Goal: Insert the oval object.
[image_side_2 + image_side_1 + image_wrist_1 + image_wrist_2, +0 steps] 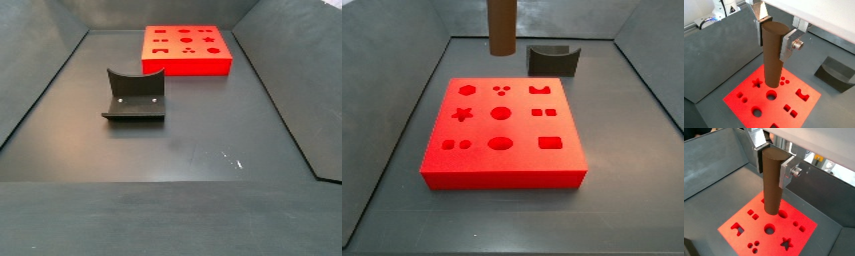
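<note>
The oval object, a long brown rod [773,62], hangs upright in my gripper [772,50], which is shut on its upper end; the silver fingers [789,44] press on both sides. The same grip shows in both wrist views: gripper [771,178], rod [771,195]. The rod's lower end hovers above the red block [747,102], over its shaped holes. In a side view only the rod [501,25] shows, above the far edge of the red block [476,160]; the gripper is out of frame there. The other side view shows the red block [187,66] but neither rod nor gripper.
The dark grey curved fixture [552,60] stands on the floor just beyond the block's far right corner; it also shows in a side view [134,97] and a wrist view [836,74]. Grey sloping walls [396,120] enclose the floor.
</note>
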Motion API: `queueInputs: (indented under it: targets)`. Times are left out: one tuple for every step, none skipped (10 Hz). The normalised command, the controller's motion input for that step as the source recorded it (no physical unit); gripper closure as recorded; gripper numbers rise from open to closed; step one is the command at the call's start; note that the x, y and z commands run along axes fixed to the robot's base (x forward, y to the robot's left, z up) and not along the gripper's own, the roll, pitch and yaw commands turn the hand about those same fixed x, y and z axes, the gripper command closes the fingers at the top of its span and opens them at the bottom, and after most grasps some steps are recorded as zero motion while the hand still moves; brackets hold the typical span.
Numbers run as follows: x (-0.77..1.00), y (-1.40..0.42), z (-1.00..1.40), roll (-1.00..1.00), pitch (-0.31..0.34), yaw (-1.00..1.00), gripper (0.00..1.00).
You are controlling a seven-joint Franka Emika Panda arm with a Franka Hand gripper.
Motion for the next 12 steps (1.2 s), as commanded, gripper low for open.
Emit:
queueInputs:
  targets:
    - [0.07,-0.3,-0.04,0.16,0.019,-0.12,1.0]
    - [0.18,-0.37,-0.05,0.17,0.046,-0.17,1.0]
    - [0.11,-0.41,-0.05,0.18,0.043,-0.2,1.0]
    - [0.13,-0.41,-0.03,0.18,0.063,-0.19,1.0]
    - [0.0,-0.22,0.0,0.1,0.036,-0.07,1.0]
    - [0.0,0.0,0.0,0.01,0.0,0.0,1.0]
    - [-0.04,-0.17,-0.05,0.09,0.0,-0.19,1.0]
    - [0.0,-0.23,-0.17,0.06,0.033,-0.29,1.0]
    - [0.0,-0.12,-0.36,-0.01,0.0,-0.23,1.0]
    - [0.08,-0.13,-0.5,-0.02,0.013,-0.24,1.0]
    - [0.12,-0.25,-0.45,0.0,0.009,-0.34,1.0]
    - [0.14,-0.16,-0.31,-0.06,0.0,-0.29,1.0]
